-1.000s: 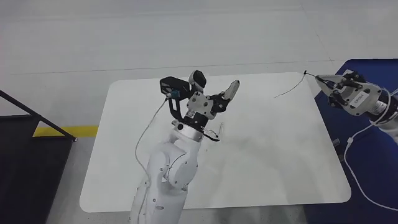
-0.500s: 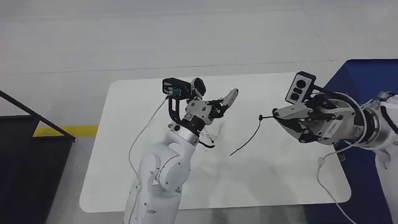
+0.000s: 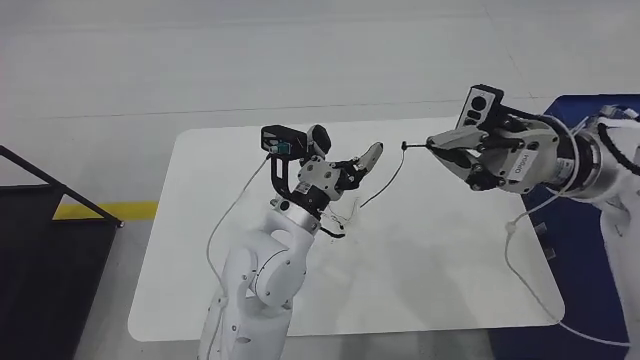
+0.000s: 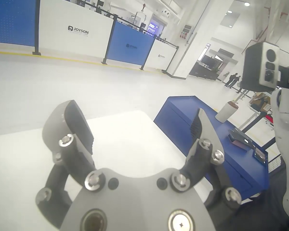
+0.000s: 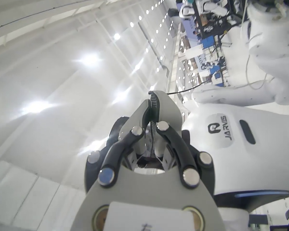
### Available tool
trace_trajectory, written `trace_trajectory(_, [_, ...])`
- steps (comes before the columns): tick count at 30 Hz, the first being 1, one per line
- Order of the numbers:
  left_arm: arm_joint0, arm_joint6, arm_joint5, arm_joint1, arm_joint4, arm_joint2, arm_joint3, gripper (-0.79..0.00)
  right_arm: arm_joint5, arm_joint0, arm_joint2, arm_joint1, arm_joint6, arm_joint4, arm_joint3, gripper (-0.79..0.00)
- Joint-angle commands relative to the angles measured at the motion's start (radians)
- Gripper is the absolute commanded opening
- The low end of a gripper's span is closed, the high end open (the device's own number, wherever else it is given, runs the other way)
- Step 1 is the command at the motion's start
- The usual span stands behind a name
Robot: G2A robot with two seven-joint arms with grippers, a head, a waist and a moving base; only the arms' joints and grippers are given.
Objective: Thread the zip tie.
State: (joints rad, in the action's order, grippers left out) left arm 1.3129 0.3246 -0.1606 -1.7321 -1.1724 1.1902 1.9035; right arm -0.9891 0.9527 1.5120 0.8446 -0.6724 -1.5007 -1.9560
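The black zip tie (image 3: pixel 393 180) hangs over the white table (image 3: pixel 450 260), its head end pinched in my right gripper (image 3: pixel 430 143), which is shut on it. From there the strap curves down towards my left gripper (image 3: pixel 346 146). In the right wrist view the right gripper (image 5: pixel 152 94) is closed at its tips, and the thin zip tie (image 5: pixel 185 89) runs off sideways from them. My left gripper (image 4: pixel 137 118) is held up above the middle of the table, open, with nothing between its fingers. The strap's free end lies close beside its right finger (image 3: pixel 372 153).
A blue bench (image 4: pixel 183 111) stands beyond the table's right edge, with a white cylinder (image 4: pixel 227 111) and a small flat device (image 4: pixel 239 139) on it. A black rail (image 3: pixel 50 185) runs past the table's left side.
The right gripper has carried the zip tie from the far right in over the table and then up towards the left gripper. The left arm has shifted only slightly.
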Motion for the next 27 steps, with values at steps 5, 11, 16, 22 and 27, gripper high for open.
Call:
trace_trajectory(5, [0.0,0.0,0.0,0.0,0.0,0.0,0.0,0.0,-0.015,0.023,-0.088,-0.038,-0.144,0.262,0.199,-0.785])
trace_trajectory(11, [0.0,0.0,0.0,0.0,0.0,0.0,0.0,0.0,0.017,-0.029,-0.261,-0.098,-0.176,0.429,0.389,-0.785])
trace_trajectory(16, [0.0,0.0,0.0,0.0,0.0,0.0,0.0,0.0,0.129,-0.201,-0.489,-0.082,-0.288,0.568,0.569,-0.785])
trace_trajectory(22, [0.0,0.0,0.0,0.0,0.0,0.0,0.0,0.0,0.267,-0.381,-0.751,-0.006,-0.425,0.643,0.778,-0.785])
trace_trajectory(27, [0.0,0.0,0.0,0.0,0.0,0.0,0.0,0.0,0.312,-0.468,-0.876,0.054,-0.47,0.596,0.855,-0.785])
